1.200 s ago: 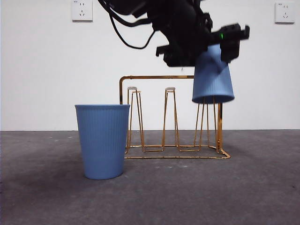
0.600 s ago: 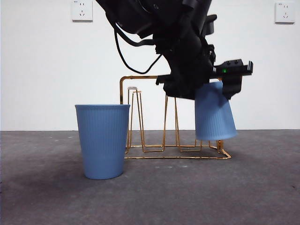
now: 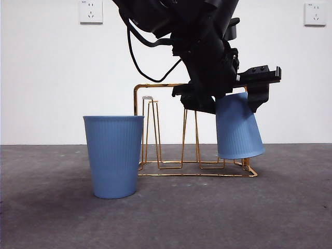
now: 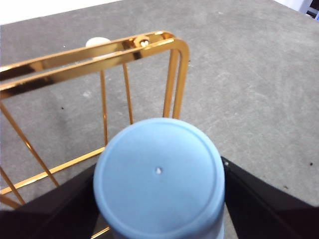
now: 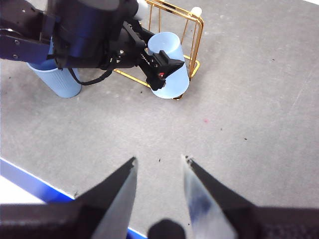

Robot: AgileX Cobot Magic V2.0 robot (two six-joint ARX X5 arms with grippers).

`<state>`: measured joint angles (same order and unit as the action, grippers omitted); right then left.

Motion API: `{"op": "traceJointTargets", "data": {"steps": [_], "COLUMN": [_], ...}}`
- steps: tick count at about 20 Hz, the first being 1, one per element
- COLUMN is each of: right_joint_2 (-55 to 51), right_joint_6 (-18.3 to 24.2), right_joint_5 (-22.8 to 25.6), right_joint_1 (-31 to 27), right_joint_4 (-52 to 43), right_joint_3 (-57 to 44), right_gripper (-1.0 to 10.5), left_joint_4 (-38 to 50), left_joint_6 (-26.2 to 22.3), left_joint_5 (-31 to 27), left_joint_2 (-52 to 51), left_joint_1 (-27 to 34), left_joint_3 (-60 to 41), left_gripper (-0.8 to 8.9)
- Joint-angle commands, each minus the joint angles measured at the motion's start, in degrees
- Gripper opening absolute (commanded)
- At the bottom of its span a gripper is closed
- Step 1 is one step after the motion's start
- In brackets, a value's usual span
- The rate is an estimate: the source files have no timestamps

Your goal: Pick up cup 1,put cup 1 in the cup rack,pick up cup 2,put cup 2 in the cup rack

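Cup 1 (image 3: 238, 129) is a blue ribbed tumbler held upside down and slightly tilted at the right end of the cup rack (image 3: 161, 85). Its rim hangs just above the rack's base. My left gripper (image 3: 231, 98) is shut on it, with a black jaw on either side of the cup (image 4: 159, 174) near its flat bottom. The prong under the cup is hidden. Cup 2 (image 3: 114, 155) stands upright on the table, to the left of the gold wire rack (image 4: 99, 55) and nearer the front camera. My right gripper (image 5: 159, 159) hangs open, high above the table and away from the rack (image 5: 192, 30).
The grey table (image 3: 207, 218) runs to a white wall with two sockets (image 3: 91, 11). The left arm's dark body and cable (image 3: 171, 31) hang over the rack's middle. A blue strip (image 5: 30, 184) marks the table's edge in the right wrist view.
The left gripper has come down with the upturned cup, from above the rack's top bar to just above its base at the right end. Most of the drop came in the first half second.
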<state>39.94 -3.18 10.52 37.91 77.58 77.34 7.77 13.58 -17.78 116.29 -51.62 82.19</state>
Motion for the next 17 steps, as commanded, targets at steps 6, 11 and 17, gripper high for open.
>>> {"op": "traceJointTargets", "data": {"steps": [6, 11, 17], "right_joint_2": [-0.09, -0.09, -0.09], "right_joint_6": [0.85, 1.33, 1.57], "right_joint_5": [0.02, 0.02, 0.02], "right_joint_1": [0.00, 0.00, 0.00], "right_joint_4": [1.33, 1.33, 1.33], "right_joint_3": [-0.46, -0.46, -0.46], "right_gripper": [1.6, 1.6, 1.6], "left_joint_4": [-8.55, -12.76, -19.91], "left_joint_6": [3.37, 5.16, 5.97], "left_joint_5": [5.44, 9.57, 11.87], "left_joint_2": [1.05, 1.03, -0.50], "left_joint_1": [0.37, 0.35, 0.33], "left_joint_3": [-0.98, -0.98, -0.98], "left_gripper": [4.73, 4.72, 4.72]}}
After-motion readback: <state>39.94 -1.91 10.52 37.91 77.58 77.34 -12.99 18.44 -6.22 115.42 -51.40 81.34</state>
